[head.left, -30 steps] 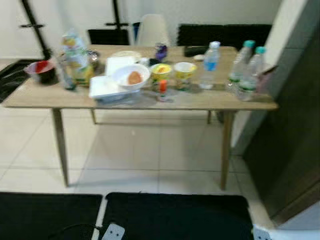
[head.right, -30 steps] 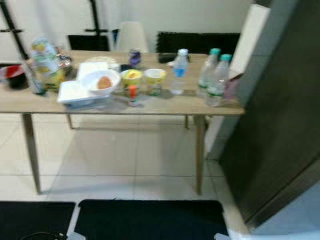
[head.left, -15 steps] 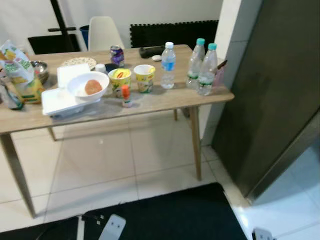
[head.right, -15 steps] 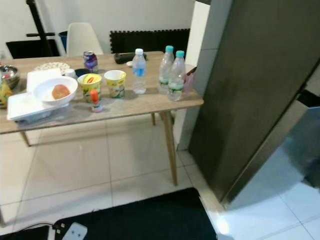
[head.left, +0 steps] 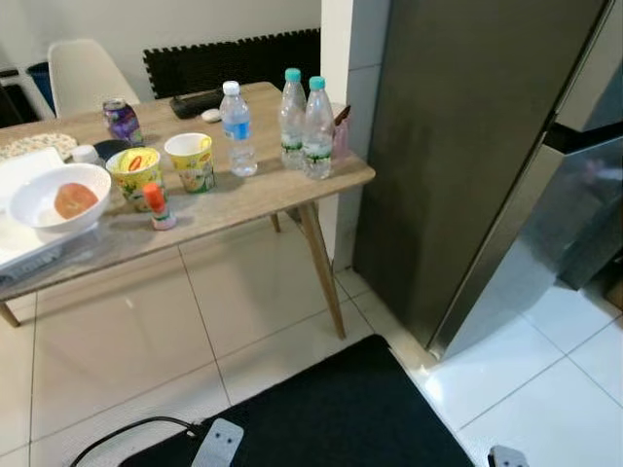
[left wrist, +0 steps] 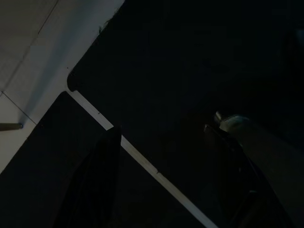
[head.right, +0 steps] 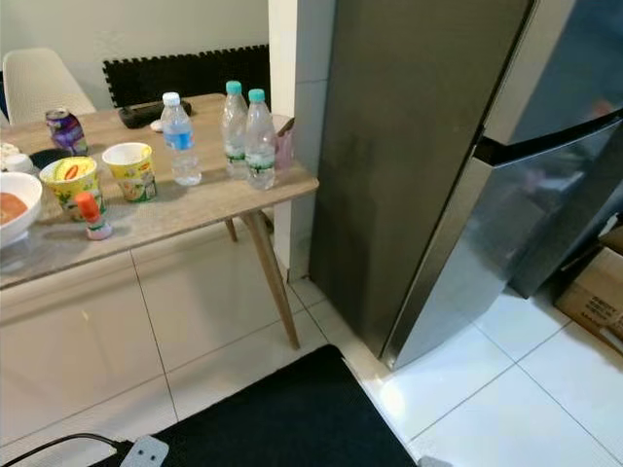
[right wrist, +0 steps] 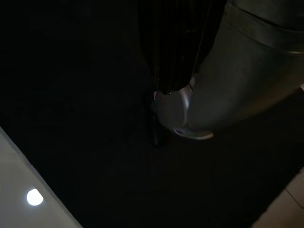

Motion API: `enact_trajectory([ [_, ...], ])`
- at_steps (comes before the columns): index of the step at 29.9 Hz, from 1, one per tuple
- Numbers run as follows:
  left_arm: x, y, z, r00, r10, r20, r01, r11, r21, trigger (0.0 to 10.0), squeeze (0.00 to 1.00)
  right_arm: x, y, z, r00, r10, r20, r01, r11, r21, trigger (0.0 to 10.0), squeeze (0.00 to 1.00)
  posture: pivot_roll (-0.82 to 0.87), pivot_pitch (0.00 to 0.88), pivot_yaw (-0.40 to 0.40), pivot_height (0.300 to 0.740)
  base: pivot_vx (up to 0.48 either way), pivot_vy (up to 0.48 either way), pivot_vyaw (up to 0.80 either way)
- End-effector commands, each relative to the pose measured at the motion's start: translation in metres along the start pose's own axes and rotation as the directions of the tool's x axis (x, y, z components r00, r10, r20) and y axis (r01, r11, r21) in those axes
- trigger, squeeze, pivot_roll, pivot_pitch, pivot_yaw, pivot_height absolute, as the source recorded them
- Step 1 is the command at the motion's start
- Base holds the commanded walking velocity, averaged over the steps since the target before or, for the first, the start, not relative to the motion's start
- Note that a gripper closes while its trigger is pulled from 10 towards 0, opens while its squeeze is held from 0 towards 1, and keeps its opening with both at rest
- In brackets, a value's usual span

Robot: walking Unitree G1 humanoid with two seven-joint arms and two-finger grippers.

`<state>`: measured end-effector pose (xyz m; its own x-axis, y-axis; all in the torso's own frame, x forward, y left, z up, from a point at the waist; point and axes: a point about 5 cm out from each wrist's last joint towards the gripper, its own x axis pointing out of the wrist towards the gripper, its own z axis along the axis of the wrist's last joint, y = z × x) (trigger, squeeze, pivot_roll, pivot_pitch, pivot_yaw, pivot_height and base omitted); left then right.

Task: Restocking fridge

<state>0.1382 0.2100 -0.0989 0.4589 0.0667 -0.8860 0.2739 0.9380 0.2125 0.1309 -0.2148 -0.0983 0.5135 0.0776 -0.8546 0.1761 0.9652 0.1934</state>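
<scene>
Left gripper (left wrist: 161, 156): hangs idle over the black floor mat (left wrist: 156, 71); its two dark fingers (left wrist: 102, 166) stand apart with nothing between them.
Right gripper: idle in deep shade in the right wrist view; whether it is released or clenched cannot be told. A silver robot part (right wrist: 228, 85) shows above the dark mat.
Floor: pale tiles (head.left: 243, 321); a black mat (head.left: 331, 418) lies nearest the robot, with a cable at its edge.
Fridge (head.right: 428, 165): tall, dark grey, doors closed, standing to the right, just beside a white pillar (head.left: 341, 49) and the table end; well apart from both grippers.
Table (head.left: 282, 190): wooden, to the left of the fridge.
Stock on table: two green-capped water bottles (head.left: 306, 125) side by side near the fridge end; a white-capped bottle (head.left: 235, 127) with a blue label beside them; two yellow cups (head.left: 165, 167); a small orange-capped bottle (head.left: 156, 205); a purple can (head.left: 121, 119); a white bowl (head.left: 56, 196) with something orange inside.
Behind table: white chair (head.left: 80, 73).
Far right floor: cardboard box (head.right: 594, 292).
</scene>
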Motion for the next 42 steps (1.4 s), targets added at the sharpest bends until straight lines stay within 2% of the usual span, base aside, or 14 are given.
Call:
enact_trajectory([
  [1, -0.001, 0.000, -0.006, 1.000, 0.003, -0.023, -0.003, 1.000, -0.012, 10.0, 0.00, 0.000, 0.000, 0.001, 1.000, -0.008, 0.011, 0.008, 1.000, 0.002, 10.0, 0.00, -0.03, 0.018, 0.001, 0.740, 0.000, 0.000, 0.00],
  [7, 0.000, 0.007, -0.003, 0.999, 0.027, -0.017, -0.028, 0.999, -0.040, 10.0, 0.00, 0.002, 0.000, 0.011, 0.998, -0.025, 0.052, 0.022, 0.998, 0.050, 10.0, 0.00, -0.04, 0.016, -0.003, 0.740, 0.000, 0.000, 0.00],
  [9, 0.000, 0.011, -0.001, 0.999, 0.049, -0.019, -0.050, 0.994, -0.093, 10.0, 0.00, 0.001, -0.002, 0.014, 0.998, -0.026, 0.058, 0.024, 0.999, 0.033, 10.0, 0.00, -0.05, 0.005, 0.015, 0.740, 0.000, 0.000, 0.00],
  [13, 0.000, 0.007, 0.000, 0.999, 0.036, -0.018, -0.037, 0.996, -0.083, 10.0, 0.00, 0.000, -0.006, 0.014, 0.997, -0.051, 0.054, 0.049, 0.998, 0.033, 10.0, 0.00, -0.06, 0.007, 0.044, 0.740, 0.000, 0.000, 0.00],
  [17, 0.001, 0.001, 0.006, 1.000, 0.012, -0.006, -0.013, 0.998, -0.067, 10.0, 0.00, 0.000, -0.006, 0.011, 0.998, -0.059, 0.037, 0.059, 0.998, 0.011, 10.0, 0.00, -0.04, 0.000, 0.032, 0.740, 0.000, 0.000, 0.00],
  [18, 0.003, 0.004, 0.017, 0.999, 0.031, 0.023, -0.028, 0.993, -0.118, 10.0, 0.00, 0.002, -0.002, 0.014, 0.998, -0.053, 0.031, 0.053, 0.999, -0.012, 10.0, 0.00, -0.02, 0.000, 0.014, 0.740, 0.000, 0.000, 0.00],
  [19, 0.003, 0.004, 0.017, 0.999, 0.031, 0.023, -0.028, 0.993, -0.118, 10.0, 0.00, 0.002, -0.002, 0.014, 0.998, -0.053, 0.031, 0.053, 0.999, -0.012, 10.0, 0.00, -0.02, 0.000, 0.014, 0.740, 0.000, 0.000, 0.00],
  [21, 0.004, 0.008, 0.024, 0.998, 0.047, 0.037, -0.041, 0.987, -0.153, 10.0, 0.00, 0.005, 0.006, 0.018, 0.999, -0.037, 0.023, 0.039, 0.996, -0.076, 10.0, 0.00, -0.02, 0.000, 0.016, 0.740, 0.000, 0.000, 0.00],
  [24, 0.004, 0.007, 0.025, 0.999, 0.040, 0.033, -0.036, 0.991, -0.131, 10.0, 0.00, 0.008, 0.013, 0.029, 0.999, -0.027, 0.043, 0.031, 0.995, -0.094, 10.0, 0.00, -0.02, 0.000, 0.024, 0.740, 0.000, 0.000, 0.00],
  [26, 0.004, 0.009, 0.026, 0.998, 0.049, 0.029, -0.044, 0.987, -0.152, 10.0, 0.00, 0.010, 0.016, 0.038, 0.998, -0.024, 0.059, 0.029, 0.995, -0.096, 10.0, 0.00, -0.01, 0.000, 0.022, 0.740, 0.000, 0.000, 0.00],
  [30, 0.005, 0.009, 0.033, 0.998, 0.048, 0.041, -0.041, 0.988, -0.146, 10.0, 0.00, 0.014, 0.027, 0.042, 0.999, 0.005, 0.046, 0.003, 0.985, -0.173, 10.0, 0.00, -0.02, 0.000, 0.014, 0.740, 0.000, 0.000, 0.00],
  [32, 0.005, 0.009, 0.033, 0.998, 0.048, 0.041, -0.041, 0.988, -0.146, 10.0, 0.00, 0.014, 0.027, 0.042, 0.999, 0.005, 0.046, 0.003, 0.985, -0.173, 10.0, 0.00, -0.02, 0.000, 0.014, 0.740, 0.000, 0.000, 0.00],
  [34, 0.005, 0.008, 0.034, 0.999, 0.040, 0.033, -0.035, 0.992, -0.121, 10.0, 0.00, 0.015, 0.033, 0.043, 0.999, 0.029, 0.039, -0.020, 0.975, -0.222, 10.0, 0.00, -0.02, 0.000, 0.021, 0.740, 0.000, 0.000, 0.00],
  [42, 0.005, 0.002, 0.031, 1.000, 0.016, 0.027, -0.014, 0.995, -0.103, 10.0, 0.00, 0.014, 0.032, 0.028, 1.000, 0.013, 0.000, -0.013, 0.974, -0.228, 10.0, 0.00, -0.03, 0.000, 0.032, 0.740, 0.000, 0.000, 0.00],
])
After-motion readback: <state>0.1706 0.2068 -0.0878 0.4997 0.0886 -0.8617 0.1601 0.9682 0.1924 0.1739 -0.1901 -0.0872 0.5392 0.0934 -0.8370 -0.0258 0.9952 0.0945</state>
